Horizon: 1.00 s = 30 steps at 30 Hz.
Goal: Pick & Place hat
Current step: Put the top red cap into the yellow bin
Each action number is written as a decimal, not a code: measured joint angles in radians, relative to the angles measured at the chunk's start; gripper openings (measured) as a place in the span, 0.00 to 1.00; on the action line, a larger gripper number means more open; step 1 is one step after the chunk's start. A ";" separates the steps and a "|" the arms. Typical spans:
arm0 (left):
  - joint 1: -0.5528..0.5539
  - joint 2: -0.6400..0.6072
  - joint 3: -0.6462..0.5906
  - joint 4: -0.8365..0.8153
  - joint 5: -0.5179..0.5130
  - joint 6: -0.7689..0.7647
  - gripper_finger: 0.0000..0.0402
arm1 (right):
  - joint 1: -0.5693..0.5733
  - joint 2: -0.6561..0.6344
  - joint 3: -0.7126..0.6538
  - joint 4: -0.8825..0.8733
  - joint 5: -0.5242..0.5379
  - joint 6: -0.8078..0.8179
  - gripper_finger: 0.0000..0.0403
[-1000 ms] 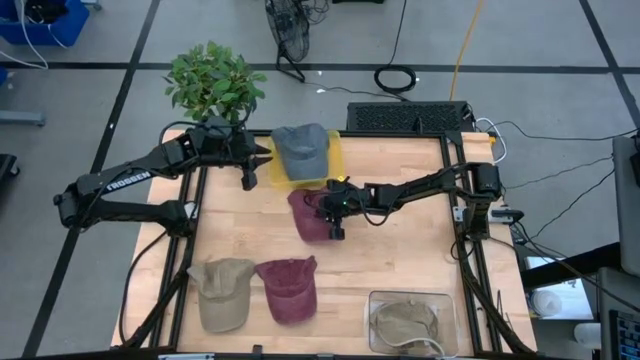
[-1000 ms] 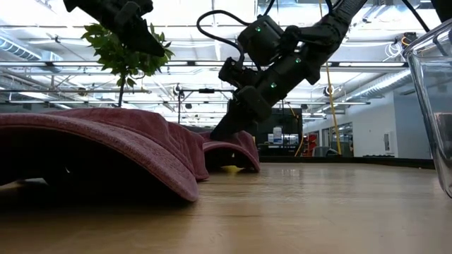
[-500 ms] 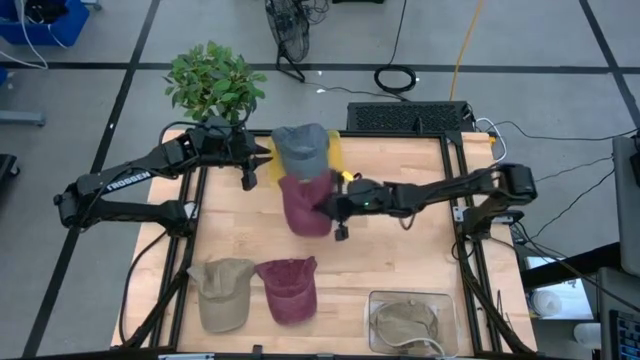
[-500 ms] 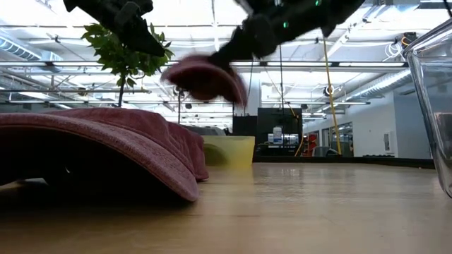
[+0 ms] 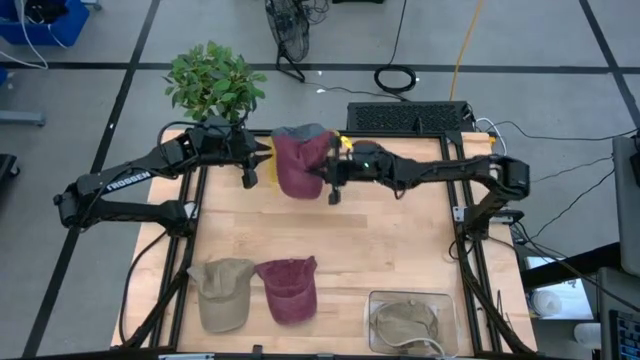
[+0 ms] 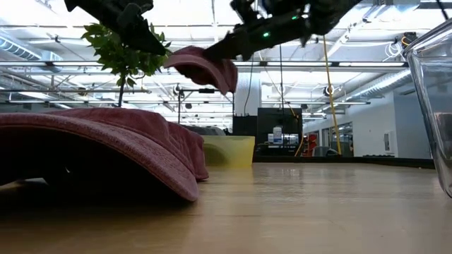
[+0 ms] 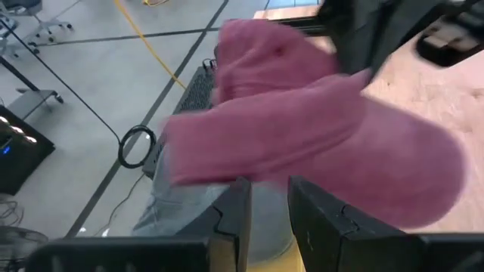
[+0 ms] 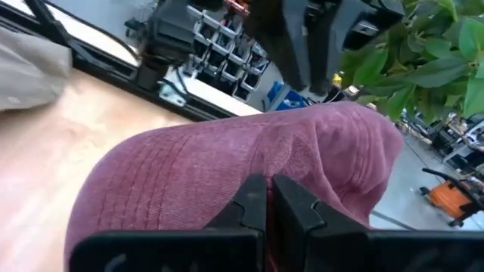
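Since a second ago we have lifted the dark red cloth cap (image 5: 296, 166) off the tabletop (image 5: 400, 240) and carried it toward the upper middle of the high frame, where it now hangs over the yellow plastic bin (image 5: 340, 145) and the grey cap (image 5: 305, 131) lying in it. We hold it by its edge so the crown droops free and can drop onto the stack. Our right hand (image 5: 331, 176) is pinched tight on the fabric, fingers nearly together in the right wrist view. Our left hand (image 5: 252, 160) waits just left of the bin, fingers slightly parted, holding nothing. A tan cap (image 5: 220, 290) and a second dark red cap (image 5: 288, 288) lie at lower left.
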 joint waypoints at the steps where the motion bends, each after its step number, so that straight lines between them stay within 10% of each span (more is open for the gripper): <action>1: 0.000 0.000 0.000 0.000 0.000 0.000 0.23 | -0.013 0.022 0.028 -0.012 -0.013 -0.009 0.00; 14: 0.001 0.000 0.000 -0.041 -0.008 0.003 0.23 | -0.142 0.302 0.256 -0.131 -0.063 -0.151 0.00; 30: 0.001 0.000 0.000 -0.027 -0.019 -0.002 0.23 | -0.190 0.340 0.260 -0.180 -0.060 -0.232 0.01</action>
